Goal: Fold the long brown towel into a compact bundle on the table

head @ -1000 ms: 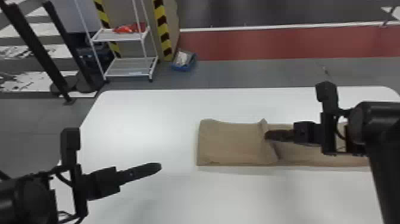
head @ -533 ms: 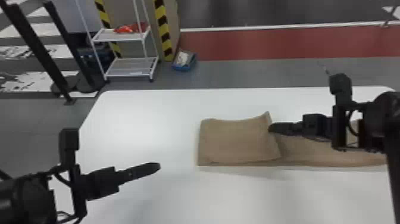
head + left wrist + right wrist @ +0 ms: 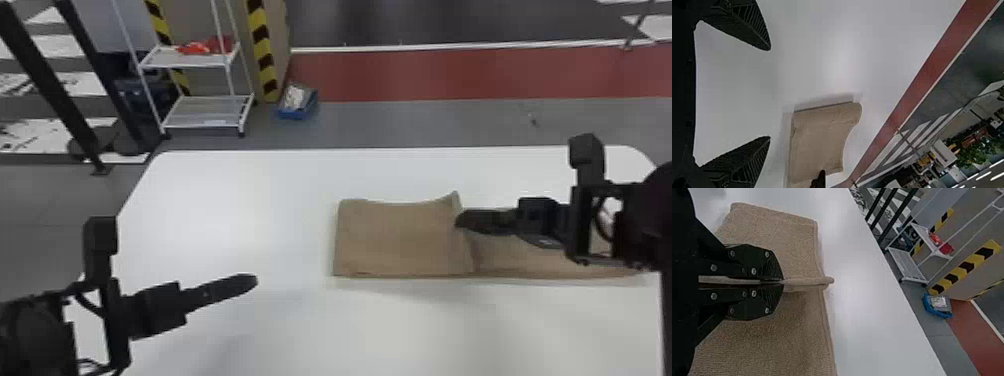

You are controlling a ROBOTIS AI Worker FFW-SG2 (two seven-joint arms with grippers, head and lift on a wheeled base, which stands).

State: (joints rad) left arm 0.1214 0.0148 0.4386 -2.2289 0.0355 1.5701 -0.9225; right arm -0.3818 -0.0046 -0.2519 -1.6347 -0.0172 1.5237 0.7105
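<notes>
Well, a white rack (image 3: 205, 111) stands beyond the table (image 3: 240, 225).

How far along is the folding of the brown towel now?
The towel's left part already looks folded over. In progress: the right hand pinches a raised ridge of cloth. Remaining: the long stretch to the right lies extended, so it is not a compact bundle yet.

Towel (image 3: 400, 240) on table (image 3: 225, 200), folded part left, remainder running right. Left gripper (image 3: 255, 280) left of towel, right gripper (image 3: 458, 223) at folded part's right edge. Behind table, leftward: rack (image 3: 207, 112), bin (image 3: 298, 113) just right of it.
</notes>
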